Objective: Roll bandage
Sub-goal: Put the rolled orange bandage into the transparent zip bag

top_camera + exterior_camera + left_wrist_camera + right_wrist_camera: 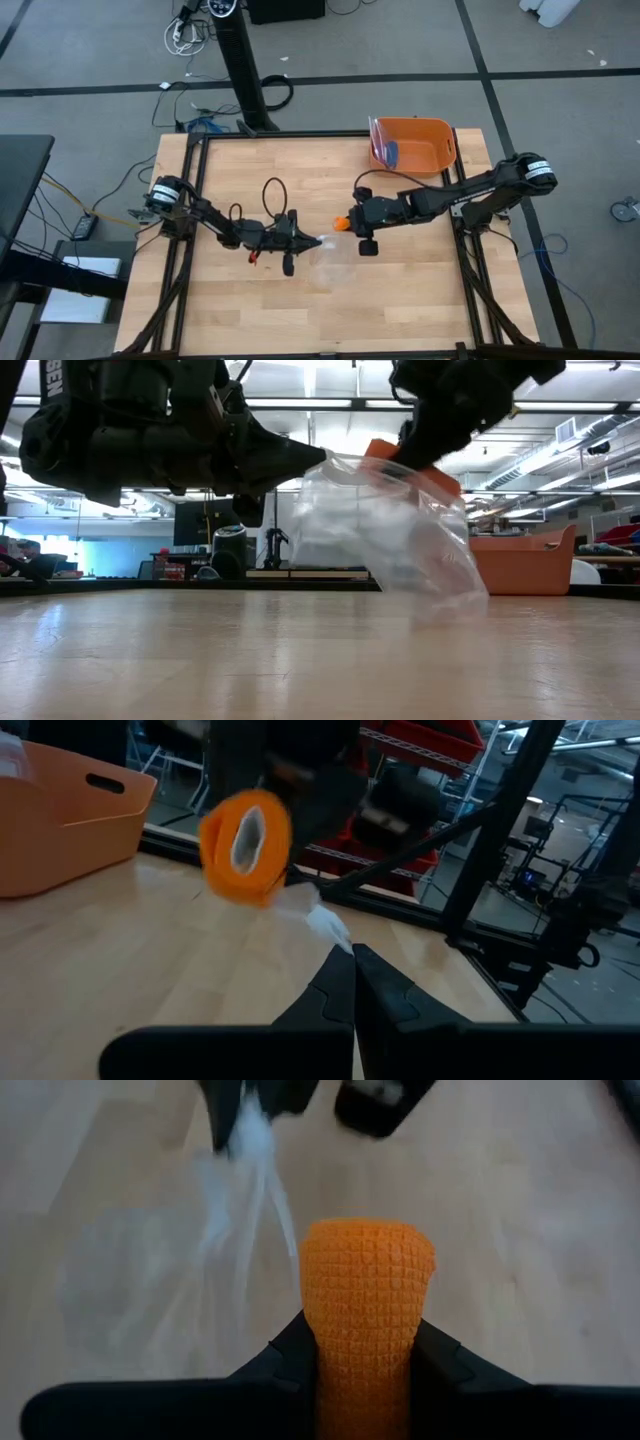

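Observation:
The bandage is a rolled-up orange cylinder with a waffle weave, and my right gripper is shut on it near the table's middle. In the left wrist view the bandage shows end-on. Just left of it, my left gripper is shut on a crinkled clear plastic bag. The roll hangs beside the bag's top edge; I cannot tell whether it is inside the bag. My left gripper pinches the bag's upper edge between its shut fingertips, coming level from the table's left. The bag hangs slack below the fingers, with its bottom on the table. My right gripper pinches the roll's curved sides between its two fingers. The fingers lie along the roll, whose free end sticks out past the fingertips. They slant down from the table's right. The roll is lifted clear of the table.
A rigid orange bin stands at the table's far right corner. Black frame rails run along the table's edges. Cable loops rise from my left arm. Bare wood lies toward the near edge.

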